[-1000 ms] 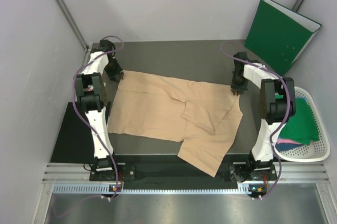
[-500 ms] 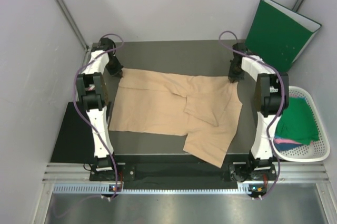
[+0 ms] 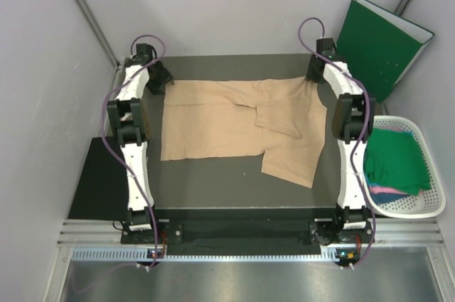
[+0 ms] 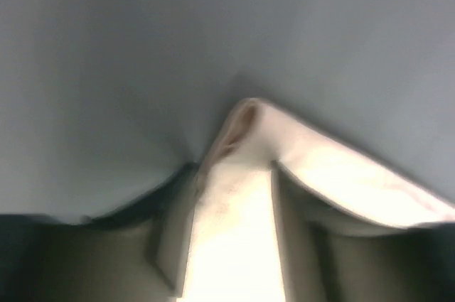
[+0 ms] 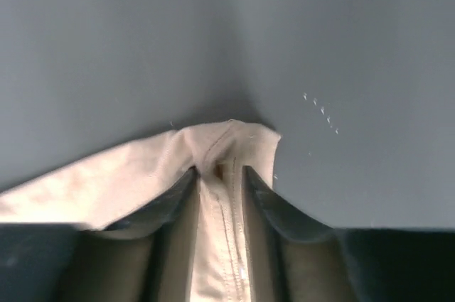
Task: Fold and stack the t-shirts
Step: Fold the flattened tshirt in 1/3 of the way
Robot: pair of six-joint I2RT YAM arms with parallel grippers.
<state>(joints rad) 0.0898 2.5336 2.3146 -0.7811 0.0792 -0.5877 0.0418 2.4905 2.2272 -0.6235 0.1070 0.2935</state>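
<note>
A large pale peach-beige t-shirt point(image 3: 227, 121) lies spread across the far half of the dark table point(image 3: 227, 185), one flap doubled over on its right side. My left gripper point(image 3: 162, 82) is at the shirt's far left corner and my right gripper point(image 3: 311, 76) at its far right corner. In the left wrist view the left gripper point(image 4: 231, 178) stands open, blurred, with bright cloth point(image 4: 234, 245) lying between its fingers. In the right wrist view the right gripper point(image 5: 219, 174) is parted a little, a stitched hem point(image 5: 224, 231) of the shirt loose in the gap.
A white basket point(image 3: 426, 209) at the right holds a dark green t-shirt point(image 3: 398, 163) over a pink one point(image 3: 387, 192). A stiff green folder point(image 3: 380, 42) leans against the back right wall. Grey walls close in on both sides.
Both grippers carried the shirt's far edge toward the back of the table, dragging its hanging part off the front edge. Both jaws have since parted from a tight pinch.
</note>
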